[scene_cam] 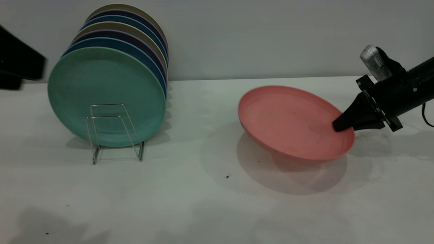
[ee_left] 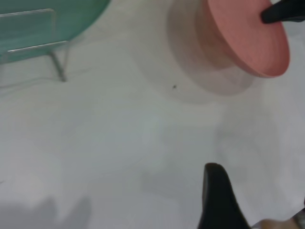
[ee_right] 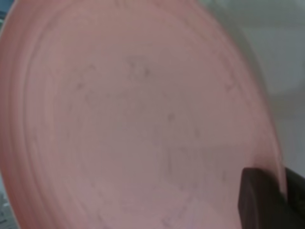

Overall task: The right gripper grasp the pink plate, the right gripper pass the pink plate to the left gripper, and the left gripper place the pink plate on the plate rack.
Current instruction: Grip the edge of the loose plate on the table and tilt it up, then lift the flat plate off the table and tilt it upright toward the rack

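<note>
The pink plate (scene_cam: 288, 120) hangs tilted above the table at the right, clear of the surface, with its shadow below. My right gripper (scene_cam: 342, 127) is shut on its right rim, one finger on the inner face and one behind. The plate fills the right wrist view (ee_right: 133, 119), with the fingers (ee_right: 259, 200) clamping its edge. It also shows in the left wrist view (ee_left: 248, 38). My left gripper (scene_cam: 17, 64) is a dark shape at the far left, above the table; only one finger (ee_left: 217, 200) shows in its wrist view. The plate rack (scene_cam: 113, 132) stands left of centre.
Several plates stand upright in the rack, a green plate (scene_cam: 105, 95) foremost, with blue, dark and beige ones behind. Two wire dividers stand in front of the green plate. Open white table (scene_cam: 203, 203) lies between rack and pink plate.
</note>
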Available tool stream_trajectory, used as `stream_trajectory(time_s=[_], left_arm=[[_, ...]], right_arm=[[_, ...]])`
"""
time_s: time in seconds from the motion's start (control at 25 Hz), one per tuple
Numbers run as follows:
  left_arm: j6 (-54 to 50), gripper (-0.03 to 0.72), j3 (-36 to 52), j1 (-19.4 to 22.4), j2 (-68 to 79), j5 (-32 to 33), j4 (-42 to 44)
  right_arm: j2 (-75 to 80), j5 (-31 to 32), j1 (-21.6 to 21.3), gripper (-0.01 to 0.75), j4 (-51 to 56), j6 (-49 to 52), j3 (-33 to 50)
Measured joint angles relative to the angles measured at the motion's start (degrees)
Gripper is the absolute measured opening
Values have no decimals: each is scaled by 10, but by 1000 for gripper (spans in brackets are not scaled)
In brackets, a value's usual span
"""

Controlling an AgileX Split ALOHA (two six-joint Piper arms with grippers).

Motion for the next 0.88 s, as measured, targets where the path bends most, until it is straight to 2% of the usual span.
stream_trajectory(time_s=[0.16, 0.4, 0.64, 0.88], left_arm=[[125, 458, 0, 0, 82, -7, -132], [285, 458, -1, 0, 180, -14, -303], [351, 458, -6, 0, 247, 13, -388], [378, 458, -7, 0, 266, 44, -415]], right_arm=[[0, 14, 12, 13, 24, -19, 0], [0, 28, 60, 13, 41, -36, 0], [-18, 37, 109, 13, 43, -44, 0], [-79, 44, 139, 13, 41, -44, 0]])
